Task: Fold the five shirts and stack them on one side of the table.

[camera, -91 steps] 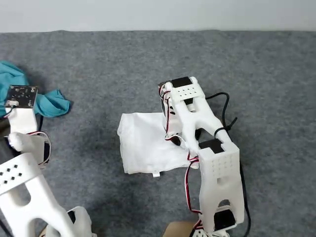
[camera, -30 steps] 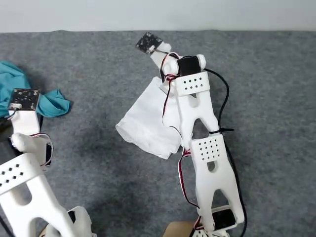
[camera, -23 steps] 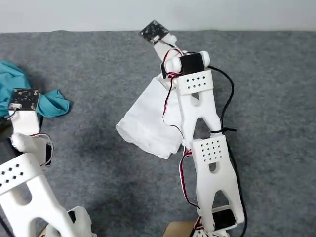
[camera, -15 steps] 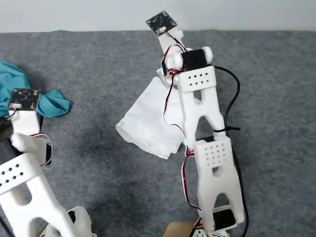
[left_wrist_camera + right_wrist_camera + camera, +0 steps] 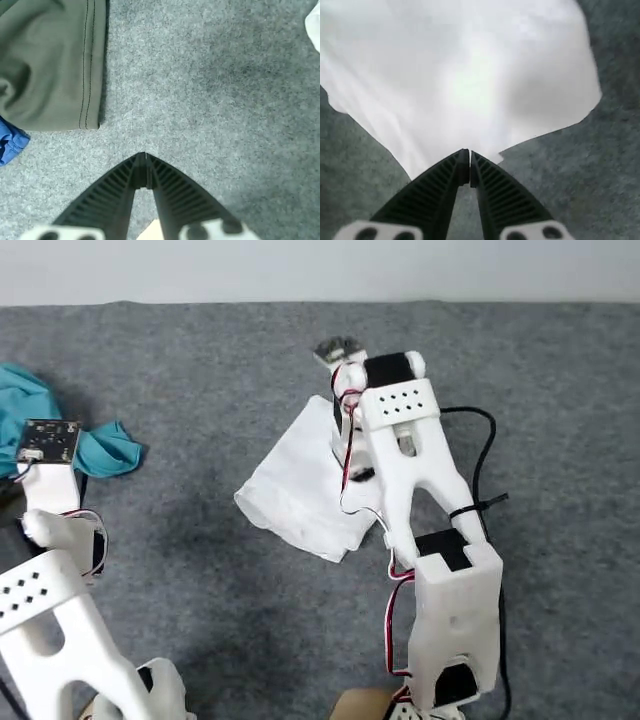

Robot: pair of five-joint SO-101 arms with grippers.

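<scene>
The white shirt [image 5: 300,495] lies near the middle of the grey table [image 5: 180,370], folded into a rough rectangle and turned askew, with one corner pointing toward the far edge. It looks thin, light and quite limp, so I expect it to sag and fall open if I lift it by a single layer, and to catch on the rough table covering if I drag it. My right gripper [image 5: 469,151] hangs just over the shirt's edge. Its two fingers are pressed together tip to tip, and I see no cloth between them. The shirt spreads out flat beyond the tips and bare table shows on either side. To carry it, I would open the fingers and pinch at a folded edge or a corner, deep enough to catch every layer, so the fold stays in when it comes up. My left gripper [image 5: 146,156] is also closed on nothing, over bare table well apart from the white shirt. Near it lies the hemmed edge of an olive shirt [image 5: 50,65], with a bit of blue cloth [image 5: 7,145] beside it, probably another shirt. A teal shirt [image 5: 60,430] lies crumpled at the left edge of the table, not yet folded.
</scene>
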